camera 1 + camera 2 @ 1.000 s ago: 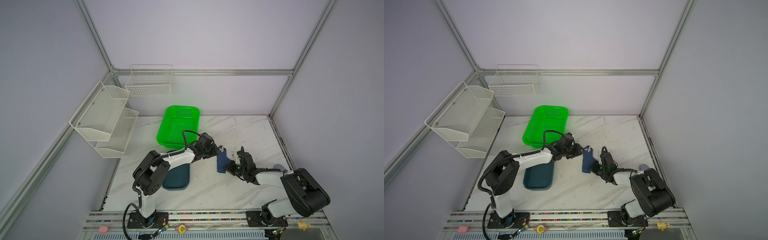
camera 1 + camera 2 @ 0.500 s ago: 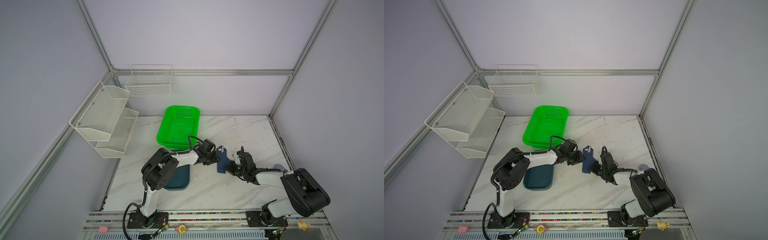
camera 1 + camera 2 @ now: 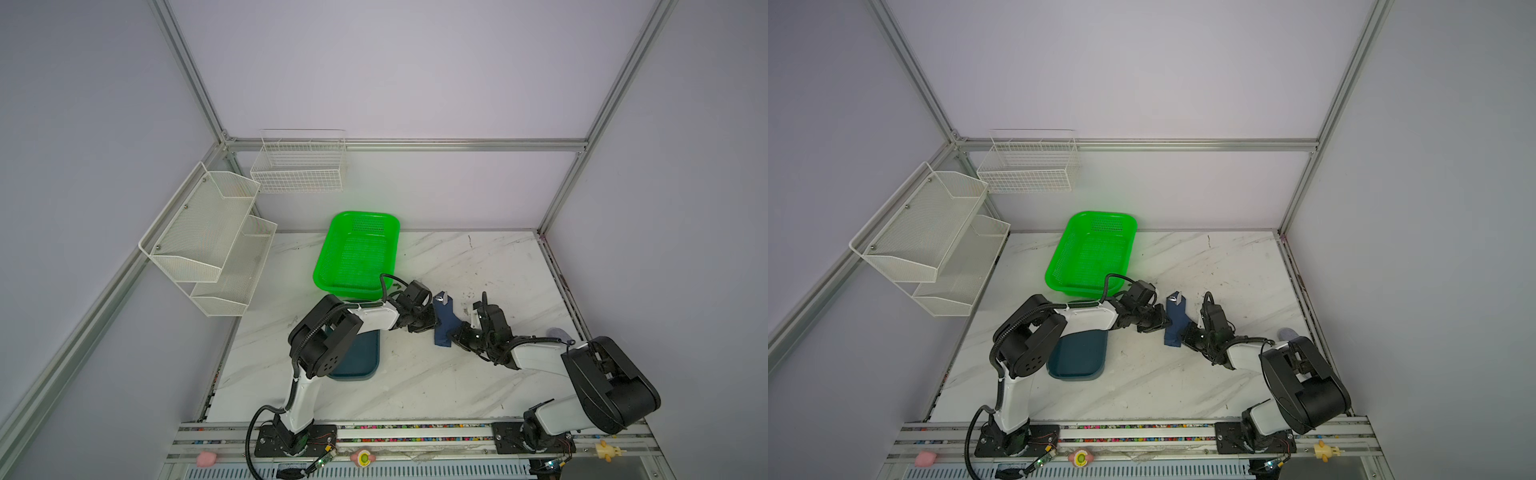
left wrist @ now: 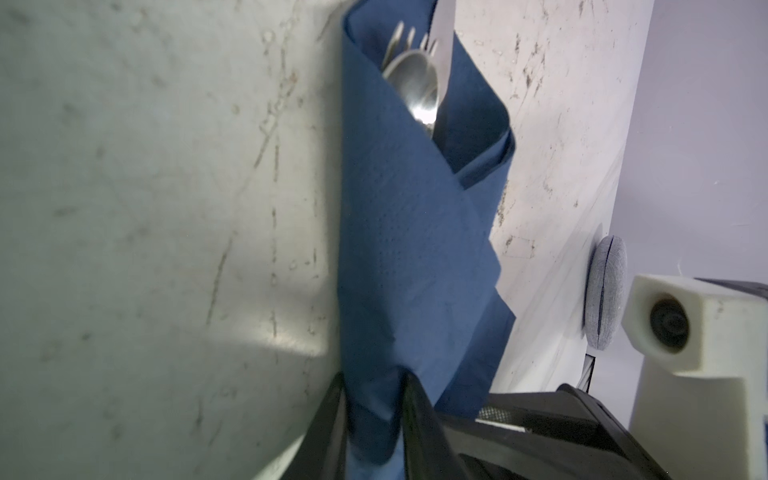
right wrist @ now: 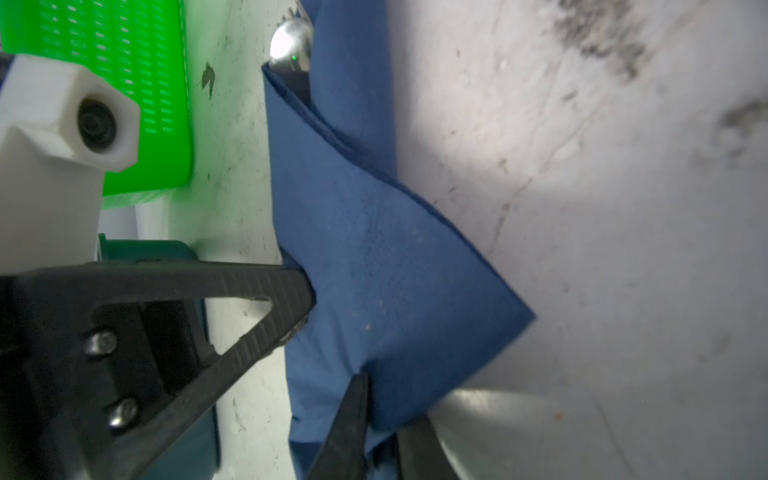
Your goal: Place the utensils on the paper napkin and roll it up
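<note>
paper napkin: rolled around the utensils, laid on the worktop, long axis running front to back
left pincer: clamped on the roll's left edge
right pincer: clamped on its right flap, equally near

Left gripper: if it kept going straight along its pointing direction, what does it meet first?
The paper napkin: the roll, utensils inside, sits between the jaws of the left gripper. Beyond it, the right gripper on the roll's other side looks next, though depth is unclear.

One napkin — three utensils, one green basket
</note>
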`<act>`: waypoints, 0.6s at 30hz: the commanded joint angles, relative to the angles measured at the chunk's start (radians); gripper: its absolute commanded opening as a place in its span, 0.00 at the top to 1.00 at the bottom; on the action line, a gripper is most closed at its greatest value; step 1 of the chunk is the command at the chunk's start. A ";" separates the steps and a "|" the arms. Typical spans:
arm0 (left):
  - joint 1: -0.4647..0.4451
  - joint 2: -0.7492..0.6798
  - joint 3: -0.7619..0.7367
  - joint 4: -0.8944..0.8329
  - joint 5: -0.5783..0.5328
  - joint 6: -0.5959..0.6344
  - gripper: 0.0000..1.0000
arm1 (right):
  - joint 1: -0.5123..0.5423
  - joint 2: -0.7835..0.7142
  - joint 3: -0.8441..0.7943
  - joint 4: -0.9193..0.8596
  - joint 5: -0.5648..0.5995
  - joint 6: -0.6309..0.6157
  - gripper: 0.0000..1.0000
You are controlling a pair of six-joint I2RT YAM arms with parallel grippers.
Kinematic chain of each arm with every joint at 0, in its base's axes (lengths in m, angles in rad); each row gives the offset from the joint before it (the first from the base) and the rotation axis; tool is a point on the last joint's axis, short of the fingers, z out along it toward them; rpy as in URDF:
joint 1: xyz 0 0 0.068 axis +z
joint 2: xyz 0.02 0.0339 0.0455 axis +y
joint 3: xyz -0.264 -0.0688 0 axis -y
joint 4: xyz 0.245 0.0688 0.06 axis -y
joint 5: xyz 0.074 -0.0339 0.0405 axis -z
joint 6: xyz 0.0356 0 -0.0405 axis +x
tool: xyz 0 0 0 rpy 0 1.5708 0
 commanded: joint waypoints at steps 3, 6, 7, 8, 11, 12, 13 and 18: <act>-0.021 0.012 -0.042 -0.028 -0.035 0.003 0.77 | -0.004 -0.051 0.002 -0.094 0.011 0.012 0.79; -0.023 0.014 -0.037 -0.025 -0.040 0.001 0.77 | -0.013 -0.126 0.002 -0.126 0.037 0.042 0.72; -0.023 0.012 -0.033 -0.025 -0.039 0.003 0.77 | -0.023 -0.152 0.003 -0.143 0.045 0.045 0.68; -0.023 0.012 -0.032 -0.025 -0.039 0.004 0.78 | -0.039 -0.175 0.006 -0.160 0.043 0.045 0.65; -0.022 0.015 -0.030 -0.025 -0.041 0.004 0.78 | -0.090 -0.218 0.007 -0.171 -0.010 0.061 0.56; -0.023 0.014 -0.033 -0.024 -0.042 0.004 0.78 | -0.096 -0.230 0.010 -0.171 -0.016 0.070 0.54; -0.023 0.013 -0.036 -0.020 -0.043 0.003 0.79 | -0.096 -0.242 0.017 -0.174 -0.013 0.085 0.52; -0.022 0.006 -0.049 0.000 -0.045 -0.003 0.79 | -0.096 -0.239 0.018 -0.161 0.011 0.121 0.43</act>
